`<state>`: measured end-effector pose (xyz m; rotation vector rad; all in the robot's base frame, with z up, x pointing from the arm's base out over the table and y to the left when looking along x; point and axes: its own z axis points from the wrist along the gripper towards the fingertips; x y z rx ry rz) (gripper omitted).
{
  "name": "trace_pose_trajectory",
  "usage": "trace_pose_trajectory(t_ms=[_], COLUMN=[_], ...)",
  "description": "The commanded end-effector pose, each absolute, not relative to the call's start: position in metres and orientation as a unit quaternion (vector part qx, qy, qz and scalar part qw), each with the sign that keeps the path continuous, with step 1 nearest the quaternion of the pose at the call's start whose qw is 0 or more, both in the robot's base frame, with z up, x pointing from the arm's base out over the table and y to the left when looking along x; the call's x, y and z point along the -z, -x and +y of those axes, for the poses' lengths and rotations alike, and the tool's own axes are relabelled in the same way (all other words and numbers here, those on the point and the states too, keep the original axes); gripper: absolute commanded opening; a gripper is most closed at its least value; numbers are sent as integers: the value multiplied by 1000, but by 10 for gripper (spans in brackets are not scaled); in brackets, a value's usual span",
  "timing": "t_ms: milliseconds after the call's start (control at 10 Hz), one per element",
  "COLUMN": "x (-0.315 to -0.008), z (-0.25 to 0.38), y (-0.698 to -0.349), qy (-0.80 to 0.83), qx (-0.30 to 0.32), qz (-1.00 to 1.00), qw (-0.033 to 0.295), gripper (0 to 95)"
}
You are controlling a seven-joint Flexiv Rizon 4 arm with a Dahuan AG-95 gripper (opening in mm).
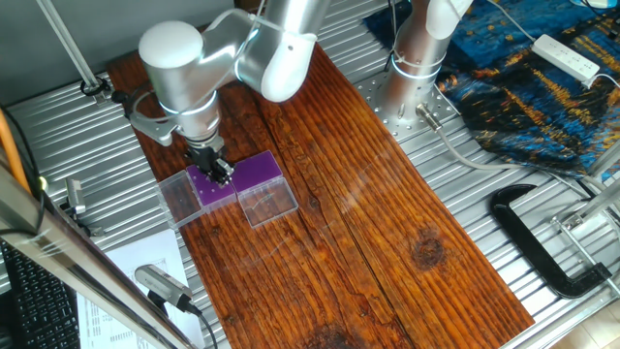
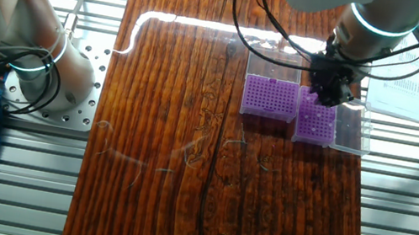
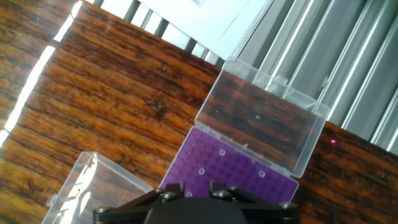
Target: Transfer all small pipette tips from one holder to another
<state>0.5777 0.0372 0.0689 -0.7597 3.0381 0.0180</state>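
Two holders with purple perforated tops stand side by side on the wooden table, each with its clear lid open. My gripper [image 1: 219,173] hangs just above the left holder [image 1: 208,189]; the right holder [image 1: 260,169] stands beside it. In the other fixed view the gripper [image 2: 329,95] is over the right-hand holder [image 2: 315,122], next to the other holder [image 2: 270,99]. In the hand view the holder [image 3: 233,171] lies right below my gripper [image 3: 196,186], with a few small pipette tips [image 3: 222,152] as pale dots on top. The fingers show at the bottom of that view.
The open clear lids lie flat beside the holders [image 3: 264,118] [image 3: 93,186]. Paper sheets [image 1: 145,267] and a metal tool lie at the table's left edge. A second arm's base [image 1: 421,58] stands at the back, and a black clamp [image 1: 542,242] lies at the right.
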Motion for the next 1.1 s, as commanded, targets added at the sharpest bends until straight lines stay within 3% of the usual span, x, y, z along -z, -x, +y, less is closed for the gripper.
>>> trace_pose_trajectory(t_ms=[100,1100], x=[-67,-56], z=[38,40], y=[-579,-572], qy=[243,241], qx=[-7,-6], qz=[970,971], qw=[4,4], gripper=[190,190])
